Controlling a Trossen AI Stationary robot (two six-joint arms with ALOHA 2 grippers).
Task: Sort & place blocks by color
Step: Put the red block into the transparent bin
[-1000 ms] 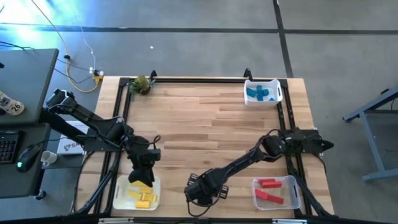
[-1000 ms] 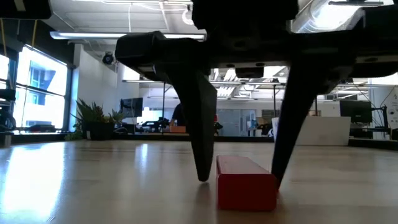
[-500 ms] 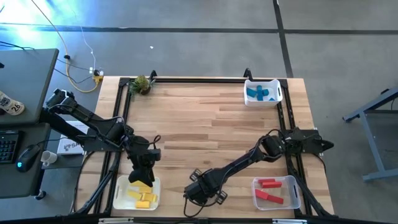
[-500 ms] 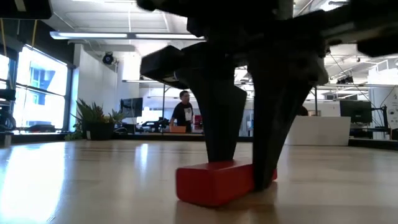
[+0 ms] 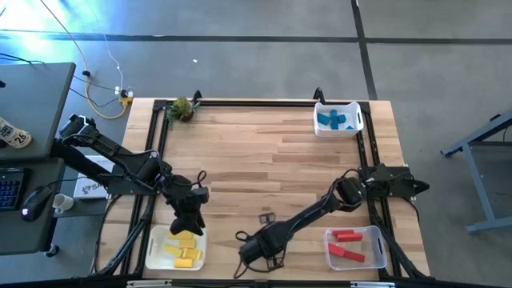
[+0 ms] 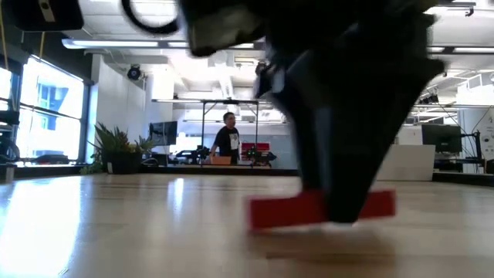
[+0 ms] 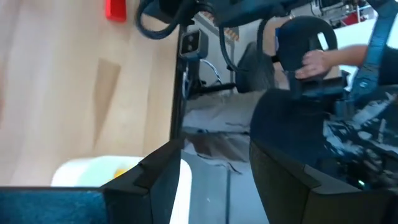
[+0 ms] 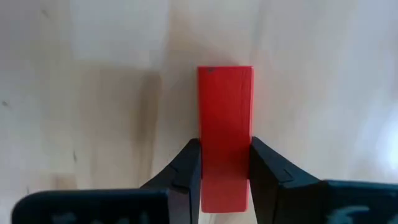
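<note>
A red bar block (image 8: 225, 118) sits between the fingers of my right gripper (image 5: 256, 250), which is shut on it near the table's front edge, between the two front bins. The low view shows the red bar (image 6: 320, 210) just above the tabletop with a shadow beneath it. My left gripper (image 5: 187, 224) hovers open over the white bin (image 5: 155, 250) at the front left, where several yellow blocks (image 5: 182, 250) lie. A bin (image 5: 376, 237) at the front right holds red blocks (image 5: 346, 245). Blue blocks (image 5: 333, 118) lie in the far right bin (image 5: 357, 120). My right gripper pinches the red bar's two long sides (image 8: 225, 140) between its two fingers. The fingers (image 8: 186, 168) come from above, pointing down, and lie across the bar. The bar stays level, a little clear of the table.
A green leafy clump (image 5: 182, 108) sits at the far left corner. A small dark part of my right gripper shows against the wood. Black rails (image 5: 256, 102) frame the table. A person (image 6: 228, 139) stands far off in the room.
My right gripper, whose fingers stood open on either side of the red bar, has rolled about its downward axis and shut on it. The bar has turned about on the table with the gripper and now hangs just above the surface.
</note>
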